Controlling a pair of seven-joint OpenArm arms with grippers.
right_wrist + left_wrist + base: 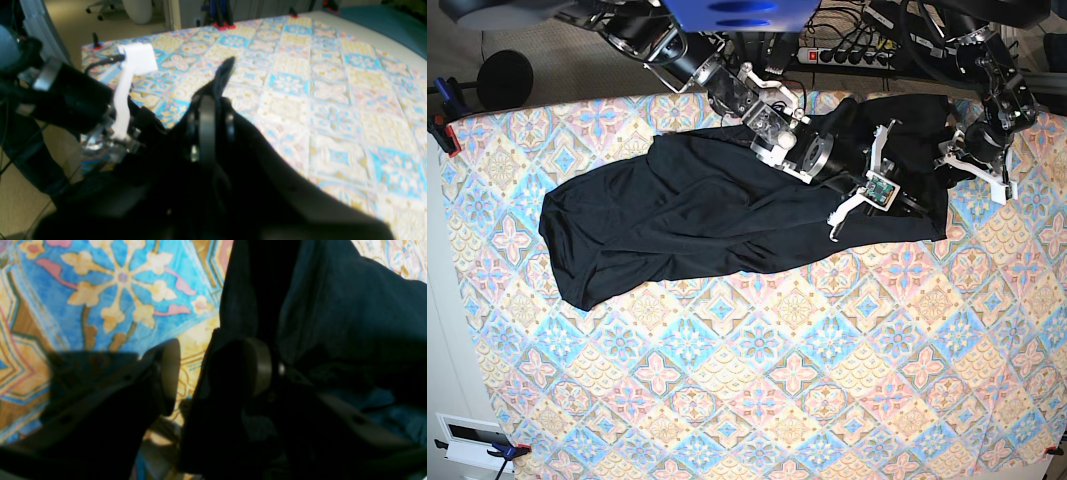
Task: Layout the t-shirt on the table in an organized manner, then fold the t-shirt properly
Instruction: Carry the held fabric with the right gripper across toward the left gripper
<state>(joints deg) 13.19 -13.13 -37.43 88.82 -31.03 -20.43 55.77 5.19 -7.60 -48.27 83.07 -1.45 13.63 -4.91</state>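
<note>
Gripping t-shirt (pixel 253 186) fabric, your right gripper (pixel 207 100) is closed; your left gripper (pixel 213 371), jaws parted, straddles its edge.

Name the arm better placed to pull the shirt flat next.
Probably right: its hand is shut on the shirt. The left hand stands open at the shirt's edge, holding nothing.

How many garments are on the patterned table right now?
1: the plain black fabric t-shirt, stretched across the far half of the pastel tiled table, under both arms. Nothing else shows, though folds could hide something.
</note>
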